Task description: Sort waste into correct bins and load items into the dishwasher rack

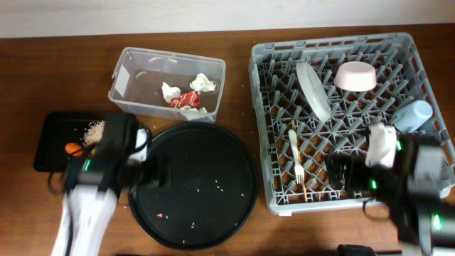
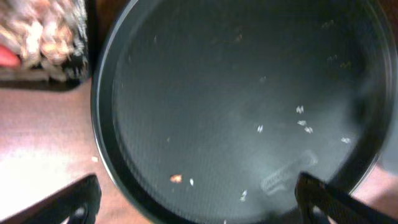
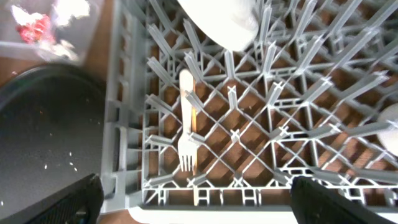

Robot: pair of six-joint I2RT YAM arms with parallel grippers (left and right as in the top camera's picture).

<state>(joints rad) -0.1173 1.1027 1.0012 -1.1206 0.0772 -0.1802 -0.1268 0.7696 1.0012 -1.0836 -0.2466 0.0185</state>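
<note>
Currently, the left fingers and right fingers are spread wide, holding nothing. The plate stands on edge between pegs of the dishwasher rack, evidently so the pegs prop it; the fork lies flat there. Wrapper and tissues sit in the clear tub.

Dishwasher rack: grey, criss-cross grid pattern
Plate: grey-white
Bowl: pale pink
Cup: light blue
Fork: white
Chopstick: pale wood
Tub: clear
Tissues: white
Wrapper: red
Small tray, near left: black
Food heap: beige, speckled
Carrot: orange
Round tray: black, scattered pale specks, one orange crumb
Worktop: reddish-brown wood grain
</note>
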